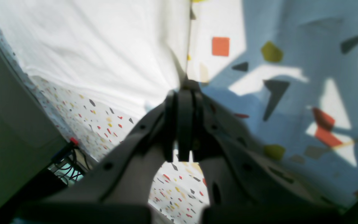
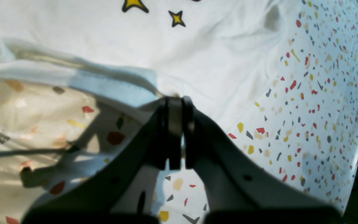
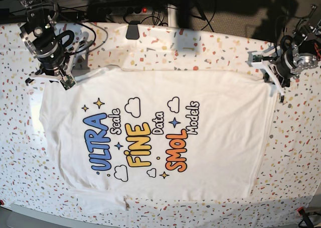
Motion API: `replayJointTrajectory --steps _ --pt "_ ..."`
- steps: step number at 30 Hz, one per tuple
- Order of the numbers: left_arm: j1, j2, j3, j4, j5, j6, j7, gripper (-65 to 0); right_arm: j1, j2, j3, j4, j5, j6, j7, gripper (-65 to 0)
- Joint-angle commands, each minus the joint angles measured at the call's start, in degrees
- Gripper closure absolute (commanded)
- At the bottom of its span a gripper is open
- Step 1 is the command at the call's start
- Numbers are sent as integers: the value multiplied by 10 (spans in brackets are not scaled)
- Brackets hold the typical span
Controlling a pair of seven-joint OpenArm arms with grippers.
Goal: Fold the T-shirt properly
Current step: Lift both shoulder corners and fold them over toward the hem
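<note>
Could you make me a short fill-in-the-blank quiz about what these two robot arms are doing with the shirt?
1. The T-shirt lies spread on a speckled ____.
2. The word printed in blue on it is ____.
3. The left gripper and the right gripper are both ____ on the shirt's fabric.
4. In the base view, the two grippers hold the shirt along its ____ edge.

Missing words: tablecloth; ULTRA; shut; top
</note>
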Motion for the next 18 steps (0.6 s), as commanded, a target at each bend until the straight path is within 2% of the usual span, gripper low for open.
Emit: replayJointTrajectory --steps 1,9,18 --pt "-12 -10 -4 7 -3 0 0 0 6 8 4 9 1 -6 8 0" --pt "-43 -10 -4 7 -19 0 2 0 34 8 3 0 40 -6 3 0" --pt "-80 -8 -4 7 -81 0 6 0 157 8 2 -102 93 3 -20 0"
